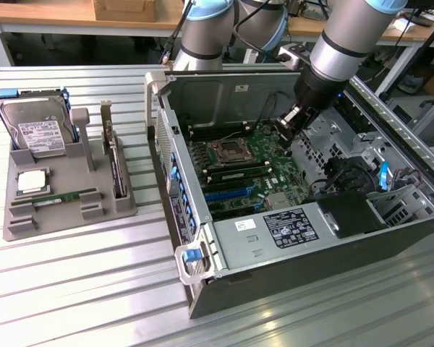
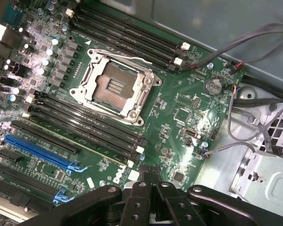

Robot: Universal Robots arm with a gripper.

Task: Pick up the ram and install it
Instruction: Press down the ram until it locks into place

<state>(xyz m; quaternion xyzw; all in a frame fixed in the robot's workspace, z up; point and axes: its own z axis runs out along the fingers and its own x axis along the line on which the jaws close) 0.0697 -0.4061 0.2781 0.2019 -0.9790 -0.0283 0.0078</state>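
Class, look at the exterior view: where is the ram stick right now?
The ram stands on its long edge in the grey parts holder at the exterior view's left, just below the silver processor chip, outside the computer case.

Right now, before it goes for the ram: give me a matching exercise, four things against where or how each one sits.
Things:
1. ram
2. hard drive
3. gripper
4. processor socket

Places and states:
a. empty, on the motherboard
b. shut, holding nothing, over the motherboard inside the computer case
c. standing on its long edge in a slot of the gray tray
d. propped at the tray's far end, in a blue frame

Pairs: 1-c, 2-d, 3-b, 4-a
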